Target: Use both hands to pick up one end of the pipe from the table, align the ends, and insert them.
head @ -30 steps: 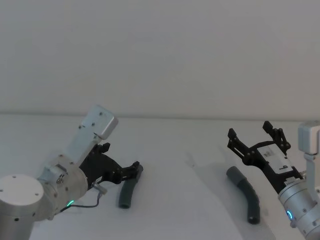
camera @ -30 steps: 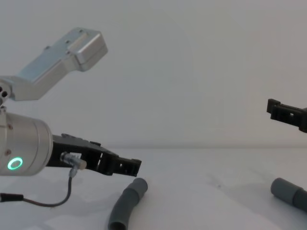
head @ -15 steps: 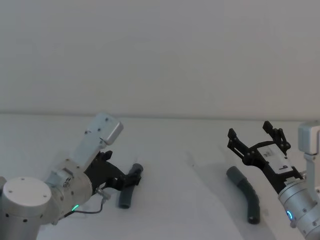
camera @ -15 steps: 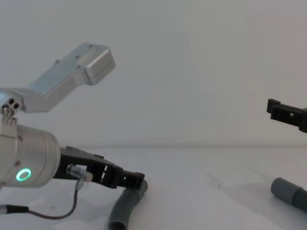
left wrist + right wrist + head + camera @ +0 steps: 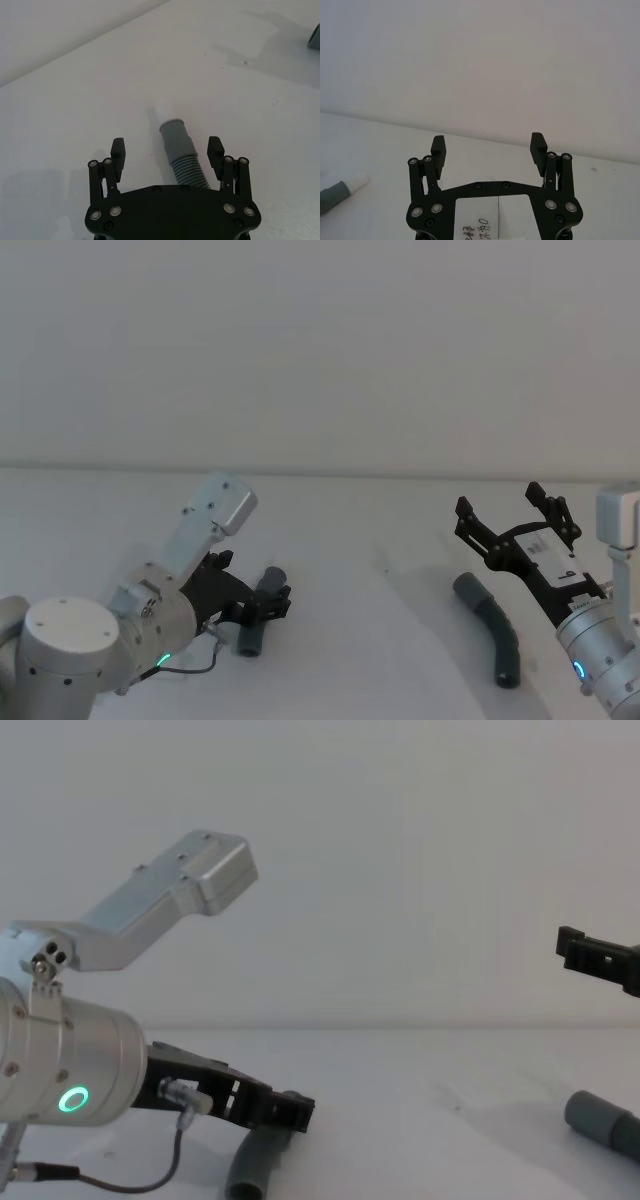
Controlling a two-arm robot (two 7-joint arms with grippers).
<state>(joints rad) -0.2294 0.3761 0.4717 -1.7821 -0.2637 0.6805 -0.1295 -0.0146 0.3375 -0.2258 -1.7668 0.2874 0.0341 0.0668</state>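
Observation:
The left pipe piece [image 5: 250,635] lies on the white table [image 5: 370,640], dark grey with a ribbed middle. In the left wrist view its smooth cuff [image 5: 176,142] ends in a plain grey rim [image 5: 162,110] pointing away from me. My left gripper [image 5: 270,602] [image 5: 166,147] [image 5: 290,1110] is open and low over this piece, one jaw on each side of the cuff, not closed on it. The right pipe piece [image 5: 490,625] [image 5: 600,1120] lies curved on the table. My right gripper [image 5: 505,502] [image 5: 488,144] hovers open above and behind its far end, holding nothing.
A grey cuff shows low at the edge of the right wrist view. The far corner of the left wrist view catches a grey pipe end [image 5: 315,37]. Bare table lies between the two pieces; a plain wall stands behind.
My left arm has moved forward and down, bringing its open jaws from beside the left pipe piece to straddle it. The right arm and both pipe pieces have stayed put.

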